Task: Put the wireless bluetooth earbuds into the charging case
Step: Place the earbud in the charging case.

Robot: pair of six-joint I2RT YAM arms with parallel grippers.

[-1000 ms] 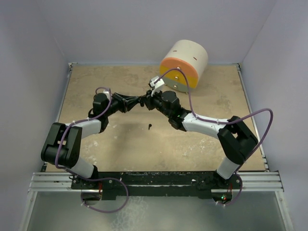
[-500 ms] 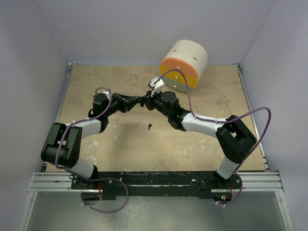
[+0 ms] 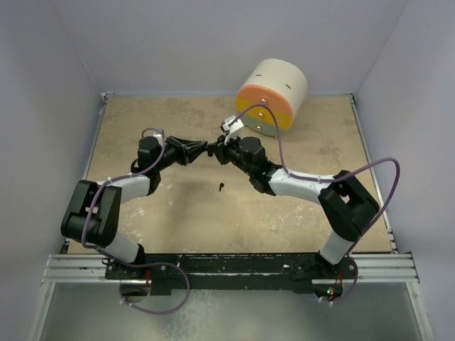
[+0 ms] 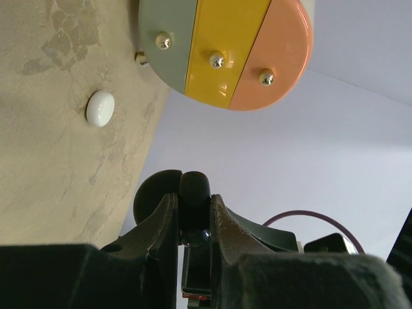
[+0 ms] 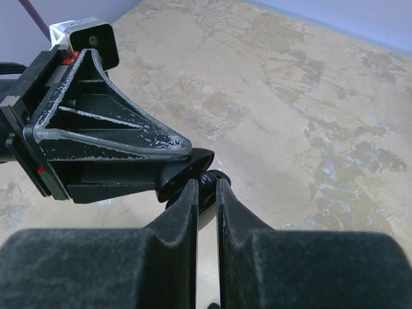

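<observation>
My two grippers meet in mid-air above the table's middle. The left gripper [image 3: 206,150] [image 4: 194,209] is shut on the charging case [image 4: 194,188] [image 5: 188,167], a small black glossy shell whose round lid stands open to one side. The right gripper [image 3: 222,150] [image 5: 207,188] is shut on a tiny dark glossy earbud [image 5: 210,179], held right at the case's opening and touching it. How deep it sits is hidden by the fingers. A small white oval piece [image 4: 100,107] lies on the table near the drawer unit. A dark speck [image 3: 221,187] lies on the table below the grippers.
The cream-and-orange cylindrical drawer unit [image 3: 271,96] [image 4: 225,45] lies on its side at the back, just behind the right gripper, knobs facing forward. Grey walls close in the table [image 3: 142,121] on three sides.
The right arm has hardly moved. Both grips are unchanged.
</observation>
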